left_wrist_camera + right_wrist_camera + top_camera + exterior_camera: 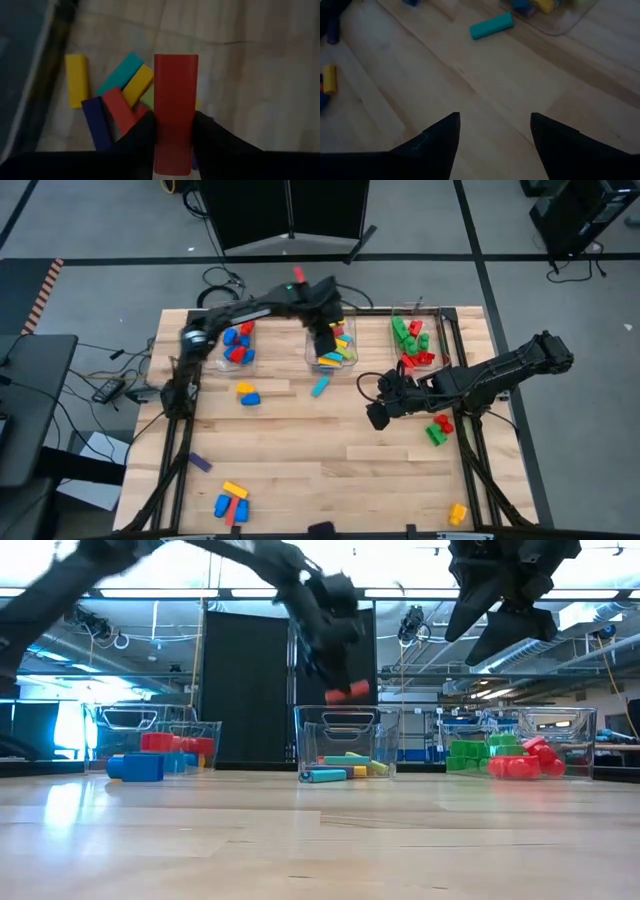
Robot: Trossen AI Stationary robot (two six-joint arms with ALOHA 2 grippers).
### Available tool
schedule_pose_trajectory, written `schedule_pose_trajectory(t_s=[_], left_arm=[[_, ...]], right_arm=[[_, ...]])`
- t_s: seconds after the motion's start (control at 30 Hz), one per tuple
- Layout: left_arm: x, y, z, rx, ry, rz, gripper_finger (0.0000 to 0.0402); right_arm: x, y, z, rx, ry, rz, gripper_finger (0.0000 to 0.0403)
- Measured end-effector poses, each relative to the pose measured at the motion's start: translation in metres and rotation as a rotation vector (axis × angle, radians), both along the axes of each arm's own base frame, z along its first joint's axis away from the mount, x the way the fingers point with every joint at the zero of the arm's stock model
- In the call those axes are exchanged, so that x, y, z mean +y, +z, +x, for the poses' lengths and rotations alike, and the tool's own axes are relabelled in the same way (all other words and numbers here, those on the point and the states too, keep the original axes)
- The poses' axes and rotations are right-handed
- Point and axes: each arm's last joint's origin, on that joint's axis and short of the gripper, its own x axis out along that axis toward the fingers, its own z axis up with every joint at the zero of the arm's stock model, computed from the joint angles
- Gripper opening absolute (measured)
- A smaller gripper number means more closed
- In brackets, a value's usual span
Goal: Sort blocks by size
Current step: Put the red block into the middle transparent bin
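Clamped between the left gripper's (172, 131) two dark fingers, closest to the left wrist camera, a long red block (175, 107) is held lengthwise above the middle clear bin (346, 718); long blocks in yellow, cyan, red and dark blue are seen lying in that bin below it; in the low view the red block hangs just over the bin's rim, not yet inside.

For the drop to be done well, it is judged that the block should be kept centred over the bin and lowered past the rim before the jaws are parted, so that it is not bounced off the wall or off the pile beneath; a level block is likelier to settle flat among the others.

No block is held by the right gripper (494, 131); its fingers are spread wide over bare table (470, 95), with a cyan block (491, 25) lying well ahead of them, just outside the middle bin; it could be taken next.

Other blocks are left loose on the table: red and green ones (438, 428) near the right arm, and a yellow, blue and red cluster (231, 501) at the near edge.
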Motion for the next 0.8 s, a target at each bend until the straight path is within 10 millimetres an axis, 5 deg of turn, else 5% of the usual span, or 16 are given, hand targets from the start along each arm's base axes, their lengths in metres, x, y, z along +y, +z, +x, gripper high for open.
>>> schedule_pose_trajectory(t_s=[0.3, 0.8], left_arm=[[0.029, -0.058, 0.036, 0.144, 0.003, -0.071, 0.0127], [0.032, -0.088, 0.042, 0.202, 0.043, -0.089, 0.0132]], right_arm=[[0.000, 0.000, -0.001, -0.009, -0.064, 0.033, 0.0252], [-0.006, 0.000, 0.000, -0.017, -0.113, 0.031, 0.0250]])
